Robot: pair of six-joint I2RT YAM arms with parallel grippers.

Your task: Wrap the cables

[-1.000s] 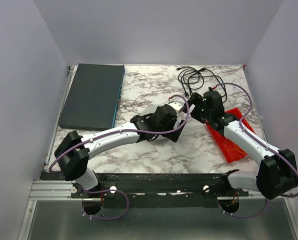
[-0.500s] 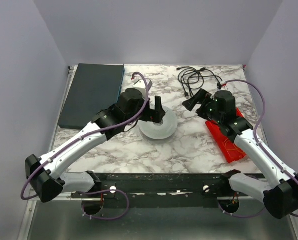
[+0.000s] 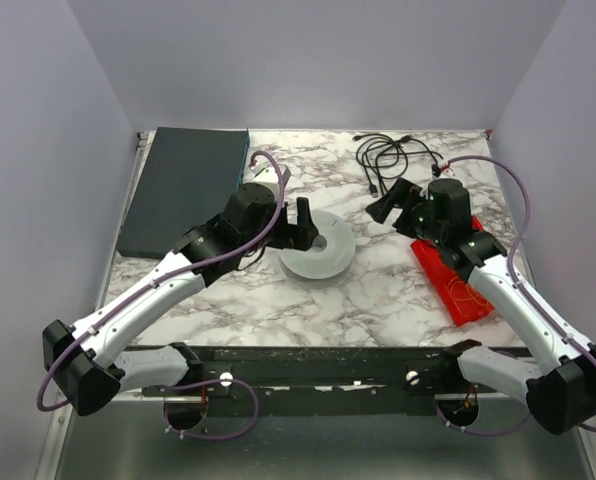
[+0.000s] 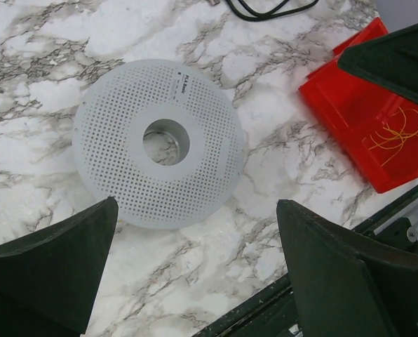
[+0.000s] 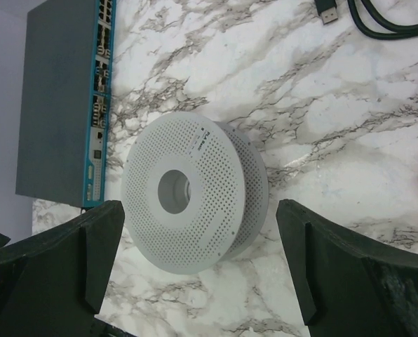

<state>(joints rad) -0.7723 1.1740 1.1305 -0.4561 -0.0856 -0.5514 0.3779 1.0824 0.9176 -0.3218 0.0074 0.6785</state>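
Wrap: not begun | cables [image 4: 395, 133] loose at far edge | spool [image 4: 160, 140] bare | left gripper [image 4: 195, 210], right gripper [image 5: 200, 209] wide, empty

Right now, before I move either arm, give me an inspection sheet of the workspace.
Surface: marble table.
Job's things: black cables loose at far edge.
Clutter: white perforated spool mid-table; dark box far left.
Grippers: left gripper and right gripper, jaws open, empty, facing spool.
Cables: purple hoses along both arms.
Surroundings: plain walls; red tray with thin yellow bands; nothing else seen.
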